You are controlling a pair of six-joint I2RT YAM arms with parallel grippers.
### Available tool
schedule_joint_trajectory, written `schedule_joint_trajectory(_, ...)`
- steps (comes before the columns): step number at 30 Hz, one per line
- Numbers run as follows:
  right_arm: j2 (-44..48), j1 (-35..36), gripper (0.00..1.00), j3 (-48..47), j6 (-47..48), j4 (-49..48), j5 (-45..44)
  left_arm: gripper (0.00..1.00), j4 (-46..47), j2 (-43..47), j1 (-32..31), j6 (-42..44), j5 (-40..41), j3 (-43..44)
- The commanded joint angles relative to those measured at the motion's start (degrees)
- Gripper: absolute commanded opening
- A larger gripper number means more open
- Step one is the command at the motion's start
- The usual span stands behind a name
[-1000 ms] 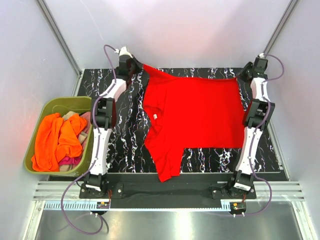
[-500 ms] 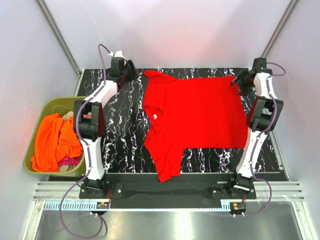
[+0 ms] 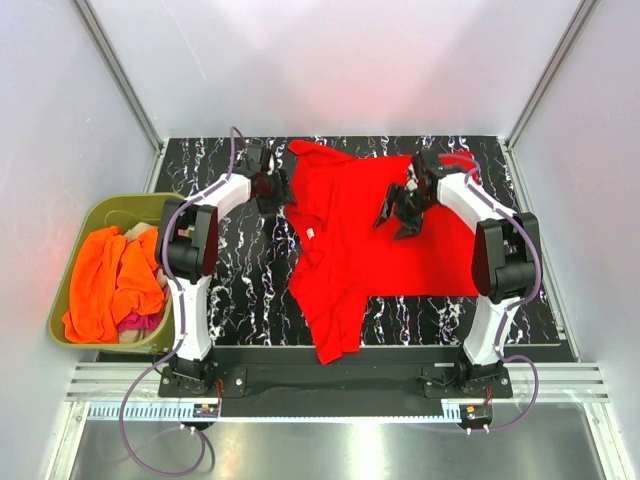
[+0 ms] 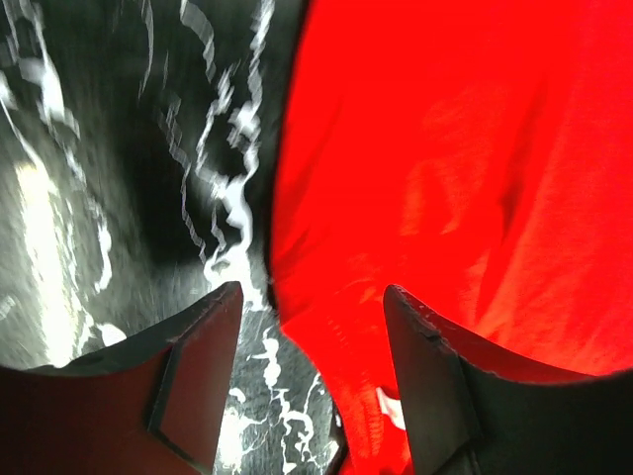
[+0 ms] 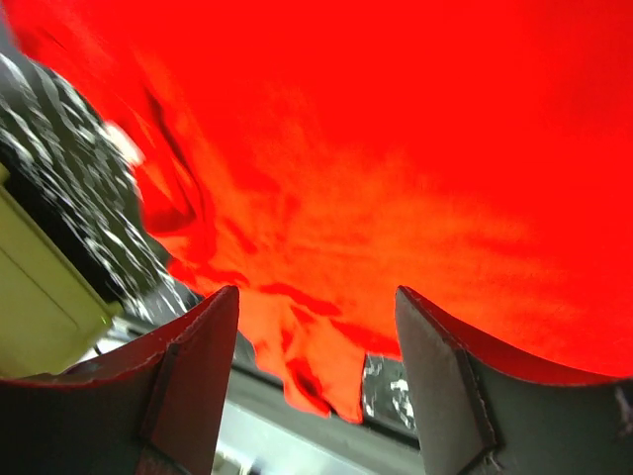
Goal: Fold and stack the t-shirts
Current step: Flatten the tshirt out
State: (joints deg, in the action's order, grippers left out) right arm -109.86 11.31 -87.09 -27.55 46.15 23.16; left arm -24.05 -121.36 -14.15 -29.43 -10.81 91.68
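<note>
Red shirt [image 3: 390, 230] lies spread on the bench [image 3: 240, 290], collar toward 9 o'clock. It looks light and limp, so pinch it at a hem corner. Left fingers [image 4: 198, 376] and right fingers [image 5: 188, 376] gape empty over it.

Standing here, I can't read any writing at all. The only label is a small white tag [image 3: 311, 233] at the neck of the red t-shirt [image 3: 380, 262], on the shirt's side toward the green tub [image 3: 108, 207]. It is too small to show letters or numbers.
</note>
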Motion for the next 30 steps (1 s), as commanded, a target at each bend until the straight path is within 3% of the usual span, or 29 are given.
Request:
schedule_joint_trajectory(1,4.2,0.3,0.7,4.1,-2.3,-4.1,1.8,0.64,-2.6,-1.2,-0.5,-4.2,-0.3,0.9)
schedule_joint_trajectory(4,4.4,1.5,0.7,6.1,-2.0,-5.0,1.9,0.63,-2.8,-4.2,-0.5,-5.6,-2.3,2.3)
schedule_joint_trajectory(7,3.7,1.5,0.7,6.4,-0.8,-4.8,1.0,0.49,-3.4,-5.1,-0.5,-7.1,-2.5,2.3)
schedule_joint_trajectory(11,1.5,1.5,0.65,6.6,0.0,-4.8,1.2,0.19,-6.0,-4.4,0.3,-5.9,1.7,3.0)
schedule_joint_trajectory(12,0.9,1.5,0.64,6.8,-0.2,-4.8,1.2,0.07,-6.6,-4.5,0.8,-4.7,2.5,3.8)
schedule_joint_trajectory(14,-0.6,1.5,0.6,7.3,-0.5,-4.6,0.8,0.01,-8.3,-4.7,2.4,-3.0,5.4,6.6)
schedule_joint_trajectory(20,-1.7,1.5,0.53,8.1,-0.8,-4.4,-0.2,0.0,-11.8,-9.9,5.2,8.5,14.1,21.1)
schedule_joint_trajectory(21,-1.7,1.5,0.53,8.0,-0.4,-4.2,0.3,0.05,-12.1,-11.9,5.3,11.1,14.8,23.2)
schedule_joint_trajectory(23,-1.1,1.5,0.53,7.7,-0.1,-4.0,0.7,0.37,-14.7,-12.9,4.8,13.0,19.7,29.4)
schedule_joint_trajectory(25,-0.4,1.5,0.54,7.5,0.1,-3.5,1.2,0.5,-18.1,-11.4,3.6,13.7,26.2,31.2)
schedule_joint_trajectory(26,-0.2,2.0,0.54,7.5,0.2,-3.3,1.4,0.62,-18.3,-9.9,2.4,13.5,27.1,29.6)
schedule_joint_trajectory(30,0.9,3.7,0.57,7.9,1.7,-3.3,2.0,0.74,-18.0,2.0,0.7,8.5,24.3,16.6)
